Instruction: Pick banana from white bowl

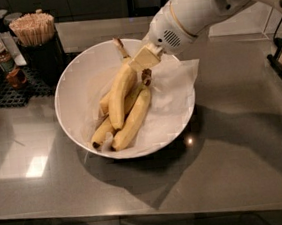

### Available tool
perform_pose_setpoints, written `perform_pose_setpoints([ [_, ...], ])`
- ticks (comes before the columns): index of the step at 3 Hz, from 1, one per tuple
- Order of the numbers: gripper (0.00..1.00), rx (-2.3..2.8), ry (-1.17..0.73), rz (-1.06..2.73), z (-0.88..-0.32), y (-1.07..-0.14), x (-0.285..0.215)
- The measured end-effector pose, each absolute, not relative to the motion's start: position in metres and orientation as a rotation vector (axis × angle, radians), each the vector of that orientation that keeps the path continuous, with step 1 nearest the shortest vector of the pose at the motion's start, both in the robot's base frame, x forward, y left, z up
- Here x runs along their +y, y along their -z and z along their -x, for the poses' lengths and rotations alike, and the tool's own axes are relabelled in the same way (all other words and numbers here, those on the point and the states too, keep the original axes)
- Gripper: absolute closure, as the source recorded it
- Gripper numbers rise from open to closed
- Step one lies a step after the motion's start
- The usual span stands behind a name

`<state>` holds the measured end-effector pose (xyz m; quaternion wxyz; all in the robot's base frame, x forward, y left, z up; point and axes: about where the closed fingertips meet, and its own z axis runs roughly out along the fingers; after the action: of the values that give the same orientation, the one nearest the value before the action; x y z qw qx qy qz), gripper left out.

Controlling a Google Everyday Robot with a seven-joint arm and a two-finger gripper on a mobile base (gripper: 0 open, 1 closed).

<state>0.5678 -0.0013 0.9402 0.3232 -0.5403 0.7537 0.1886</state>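
So the white bowl sits a bit left of the middle of the worktop, nearer the back edge than the front, and it's lined with crinkly paper. The gripper reaches in from the back right side and hangs over the back part of the bowl. As far as I can see, it's clamped on the stem end of the top banana. That one lies slanted across the other bananas, with its far tip down toward the front-left rim.

Handling-wise, I'd guess it's light but soft under the peel, so squeeze too hard and you bruise it. The peel's smooth and a bit slippery, and held by one end the whole length will want to swing. The neck by the stem is narrow and tough, so it's a decent spot, though mid-body would balance better. I can't tell if the stems are joined. If they are, the rest come along.

The cup of wooden sticks and a bottle sit at the back left corner, close together.
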Motion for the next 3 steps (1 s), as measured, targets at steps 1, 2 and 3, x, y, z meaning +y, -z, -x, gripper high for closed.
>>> perform_pose_setpoints([
  [1, 1.00, 1.939, -0.522, 1.398, -0.571, -0.938, -0.001],
  [2, 1.00, 1.869, -0.581, 1.331, -0.578, -0.942, -0.008],
  [3, 1.00, 1.755, -0.608, 1.219, -0.576, -0.963, -0.031],
])
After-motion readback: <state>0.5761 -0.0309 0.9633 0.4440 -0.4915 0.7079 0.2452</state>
